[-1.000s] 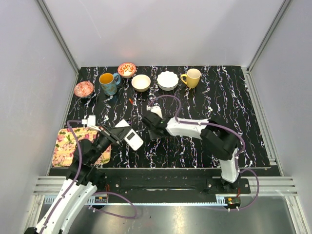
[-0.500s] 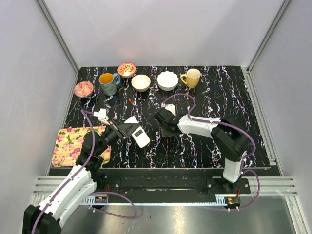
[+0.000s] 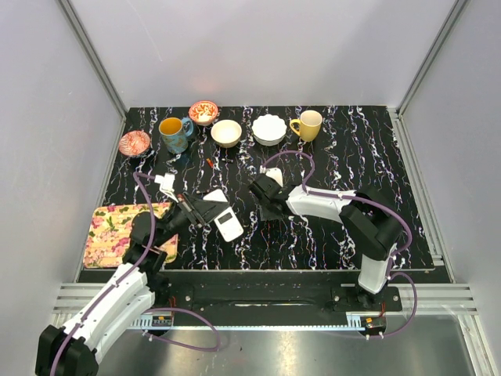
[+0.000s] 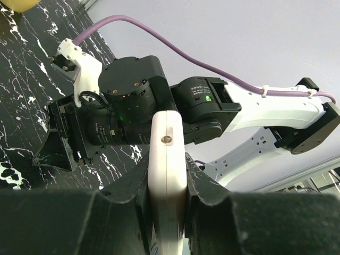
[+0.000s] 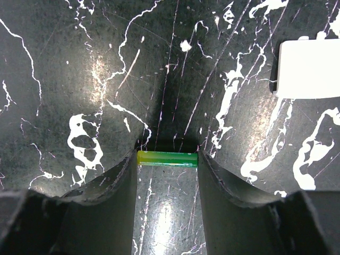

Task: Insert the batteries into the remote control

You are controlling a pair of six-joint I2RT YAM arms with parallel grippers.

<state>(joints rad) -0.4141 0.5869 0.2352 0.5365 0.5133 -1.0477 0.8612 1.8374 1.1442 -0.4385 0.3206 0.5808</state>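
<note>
1. Grip first: the right pincer (image 5: 168, 155) is about half open. Its two fingers press on the ends of one battery (image 5: 167, 159), a small green-yellow cylinder lying across between the tips. It is very close to the black marbled table (image 5: 79, 64), and I cannot tell if it is lifted.
2. The left pincer (image 4: 167, 186) is closed tightly on the remote control (image 4: 167, 154), which lies flat between the fingers and sticks out ahead of them, toward the right arm.
3. To do this step well, I think the right pincer should bring the battery to the compartment with its long axis along the slot. It should not squeeze harder, because a smooth cylinder held by its ends can jump out. I cannot see which face of the remote is open.
4. The left pincer should hold the remote steady and turn the open face to the battery.
5. A white flat piece (image 5: 309, 69) lies ahead of the right pincer, to its right. It may be the back cover, but I am not sure.
6. Far ahead of both pincers stands a row: two red patterned bowls (image 3: 203, 112), a blue cup (image 3: 174, 133), a cream bowl (image 3: 226, 132), a white scalloped bowl (image 3: 268, 128) and a yellow cup (image 3: 308, 124).
7. A small red piece (image 3: 210, 163) lies between that row and the left pincer, and a floral cloth (image 3: 106, 227) lies to the left pincer's left. None of these seems to block the way.
8. I cannot find a second battery.
</note>
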